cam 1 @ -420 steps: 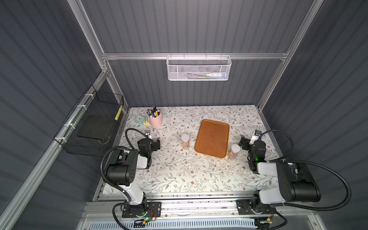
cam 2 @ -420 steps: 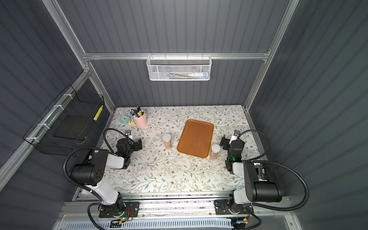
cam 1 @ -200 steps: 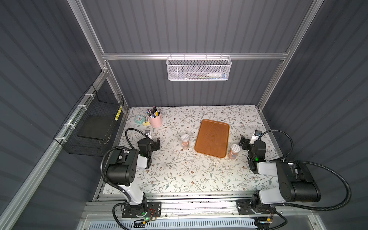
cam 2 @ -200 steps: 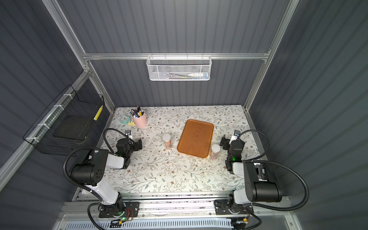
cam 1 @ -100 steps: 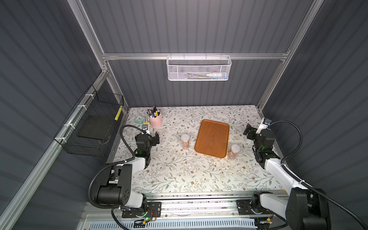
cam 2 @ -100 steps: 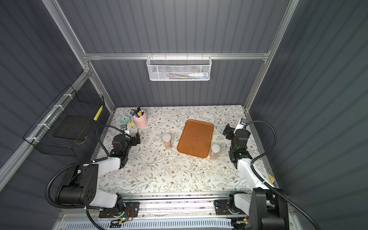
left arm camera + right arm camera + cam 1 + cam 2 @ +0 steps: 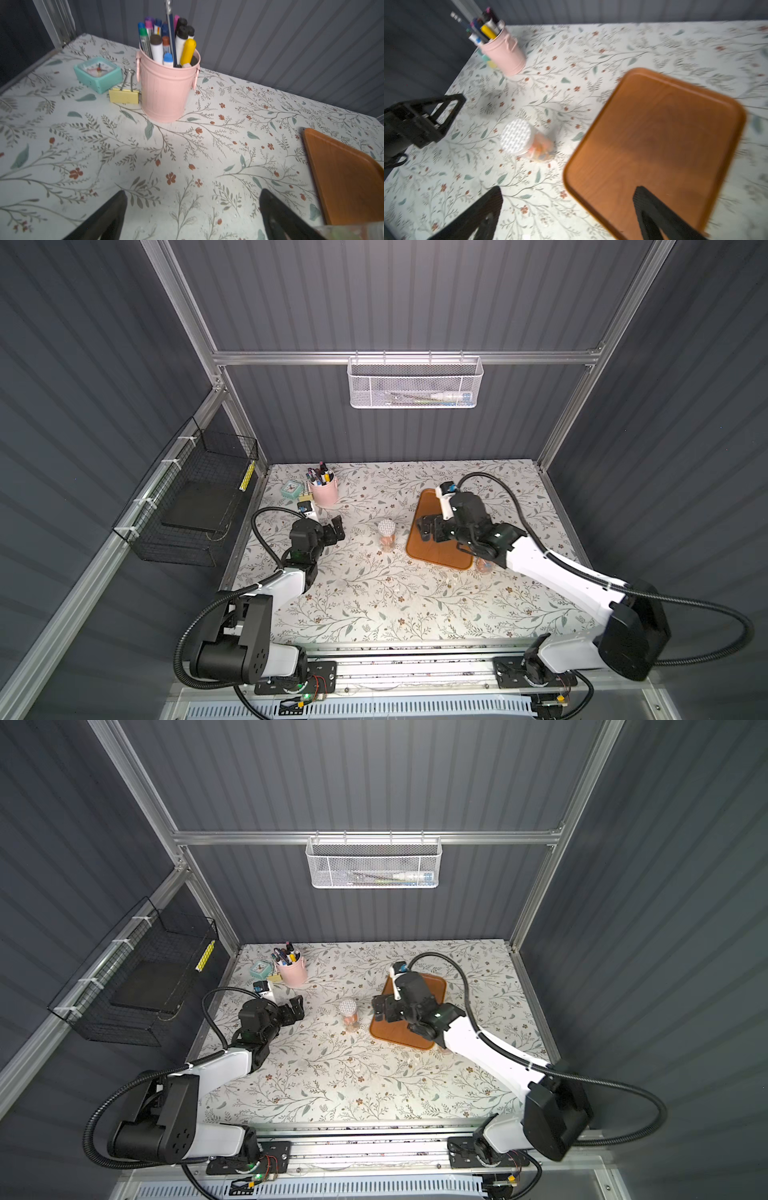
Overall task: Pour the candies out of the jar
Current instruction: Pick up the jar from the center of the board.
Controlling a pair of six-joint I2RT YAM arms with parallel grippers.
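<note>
A clear jar point(image 7: 386, 535) point(image 7: 349, 1014) with a white patterned lid point(image 7: 516, 135) stands upright mid-table, just left of the orange tray point(image 7: 440, 553). Orange and pink candies point(image 7: 542, 148) show through its wall. My right gripper point(image 7: 426, 526) point(image 7: 569, 190) hovers open and empty over the tray's left edge, close to the jar's right. On the jar's left, my left gripper point(image 7: 334, 529) point(image 7: 192, 199) is open over bare tablecloth, apart from the jar. A second, similar jar point(image 7: 484, 565) stands at the tray's near right corner, mostly hidden under the right arm.
A pink cup of pens point(image 7: 324, 493) point(image 7: 166, 87), a teal clock point(image 7: 97, 73) and a yellow binder clip point(image 7: 124, 95) sit at the back left. A black wire basket point(image 7: 187, 506) hangs on the left wall and a white mesh basket point(image 7: 413, 383) on the back wall.
Both arms have unfolded from their rest poses. The right gripper has swung left from the table's right side to the tray's left edge. The left gripper has edged towards the jar.
</note>
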